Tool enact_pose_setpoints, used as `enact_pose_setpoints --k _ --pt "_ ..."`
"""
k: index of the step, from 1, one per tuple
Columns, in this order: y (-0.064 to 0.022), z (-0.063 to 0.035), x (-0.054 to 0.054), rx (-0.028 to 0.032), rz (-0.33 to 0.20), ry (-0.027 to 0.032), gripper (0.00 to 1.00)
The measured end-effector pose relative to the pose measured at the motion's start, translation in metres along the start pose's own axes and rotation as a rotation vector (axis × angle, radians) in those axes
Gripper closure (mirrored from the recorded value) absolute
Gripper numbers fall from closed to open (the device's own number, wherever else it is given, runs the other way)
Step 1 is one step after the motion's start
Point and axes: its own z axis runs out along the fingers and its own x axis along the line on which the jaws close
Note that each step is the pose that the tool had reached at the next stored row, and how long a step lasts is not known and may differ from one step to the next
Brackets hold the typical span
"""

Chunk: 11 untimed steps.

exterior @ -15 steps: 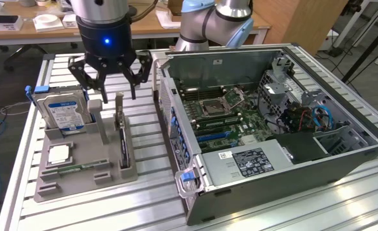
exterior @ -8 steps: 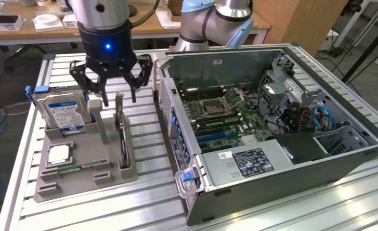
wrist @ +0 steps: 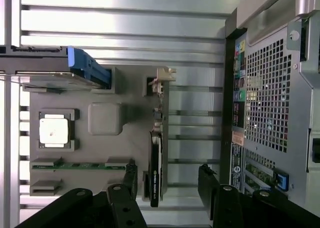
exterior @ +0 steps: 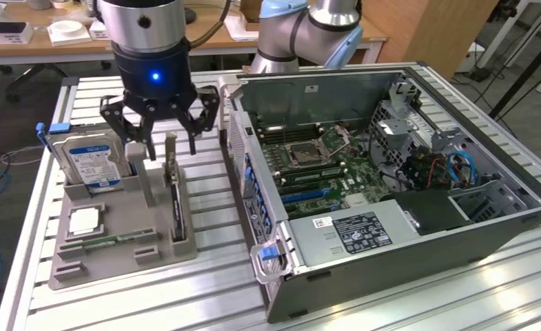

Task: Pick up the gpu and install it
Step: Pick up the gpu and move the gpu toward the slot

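Pincer [exterior: 169,141] spread wide and empty, above gpu [exterior: 174,200] standing edgewise in grey holder [exterior: 105,258], wrist view adding perforated rear panel of computer case [wrist: 270,103]

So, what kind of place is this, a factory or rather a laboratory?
Most likely a robotics lab or test workshop. A robot arm stands at a slotted aluminium table carrying an open computer case and a grey holder with the gpu and a hard drive; a wooden desk is behind.

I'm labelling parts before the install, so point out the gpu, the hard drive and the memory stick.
gpu [exterior: 176,207]: exterior view, black card's upper edge.
hard drive [exterior: 92,164]: exterior view, blue-white label.
memory stick [wrist: 82,165]: wrist view, green board's middle.
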Motion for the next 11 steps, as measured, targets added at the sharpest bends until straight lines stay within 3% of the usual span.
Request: enact_pose_setpoints --k 11 --pt "-0.0147 0.0036 0.001 0.0001 0.000 0.0001 0.40"
